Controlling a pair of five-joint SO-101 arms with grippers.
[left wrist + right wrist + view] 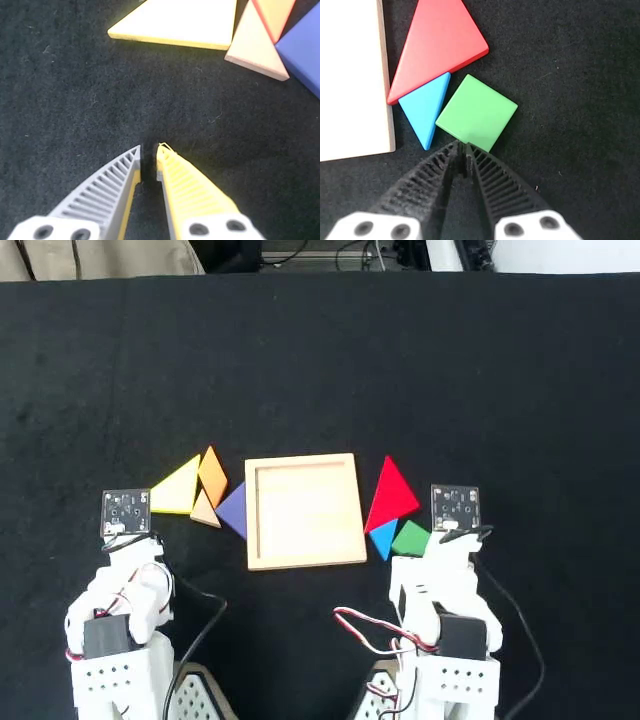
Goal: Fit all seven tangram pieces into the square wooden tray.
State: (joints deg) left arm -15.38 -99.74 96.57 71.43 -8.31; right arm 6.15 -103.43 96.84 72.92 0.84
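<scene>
The square wooden tray [304,556] lies empty at the table's middle. To its left sit a yellow triangle [178,487], an orange piece [212,475], a tan triangle [205,509] and a purple triangle [233,510]. To its right lie a red triangle [391,494], a blue triangle [382,537] and a green square [411,538]. My left gripper [149,148] is slightly open over bare cloth, short of the yellow triangle [181,22] and tan triangle [254,47]. My right gripper [462,145] is shut, its tips at the near corner of the green square [477,112], beside the blue triangle [425,106].
Black cloth covers the whole table, with wide free room beyond the tray and to both sides. The two arm bases [115,665] [445,665] stand at the near edge, with loose cables [365,632] between them. The tray's edge [384,80] runs beside the red triangle [438,42].
</scene>
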